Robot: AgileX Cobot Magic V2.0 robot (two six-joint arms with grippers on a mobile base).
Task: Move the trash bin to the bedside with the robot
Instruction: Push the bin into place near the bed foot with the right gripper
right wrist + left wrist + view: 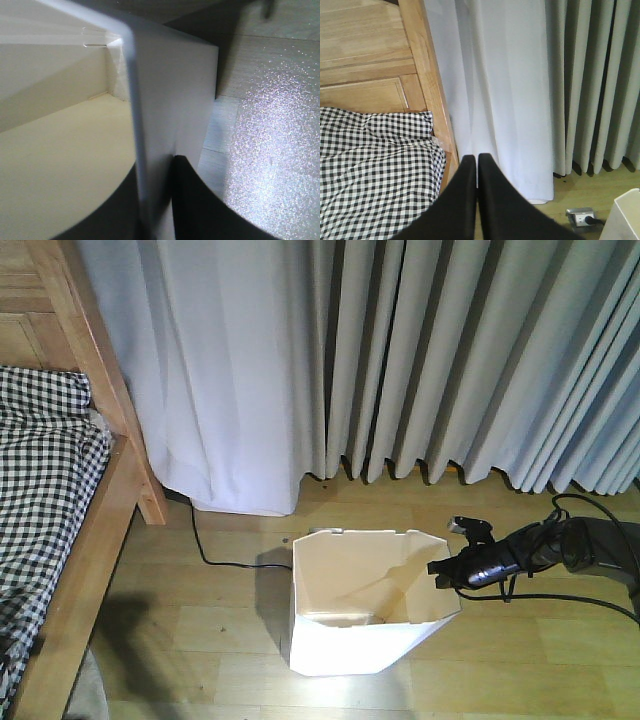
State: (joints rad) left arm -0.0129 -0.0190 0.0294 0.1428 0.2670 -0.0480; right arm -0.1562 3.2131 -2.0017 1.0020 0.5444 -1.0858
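Fingers of the right gripper [155,200] straddle the thin wall of the trash bin [365,600], one inside, one outside, clamped on the rim at its right side. Wrist view shows the white wall edge running straight down between the two dark fingers [210,205], cream interior to the left, wood floor [270,125] to the right. Grip looks firm but only on a thin plastic edge, so the wall could flex or slip when pulled.

Left gripper [476,165] hangs free: its two black fingers [462,200] are pressed together, holding nothing, aimed toward the bed.

Bin stands upright on the floor, mid-scene, slightly right of centre, open end up. Right arm reaches in from the right edge, low and roughly level, so it is the arm on the job; left one is nowhere near the bin.

Key relation: bedside [85,540] lies to the left of the bin, well apart, bare floor between. Bed frame post [105,380] and checkered bedding [40,470] sit at the left edge. Move needed is leftward, meaning the arm pushes the bin away from its own side, or the base drives left.

Farther back, a black cable [205,550] trails on the floor from behind the post toward the bin; could snag. Curtains [400,350] hang along the far wall.
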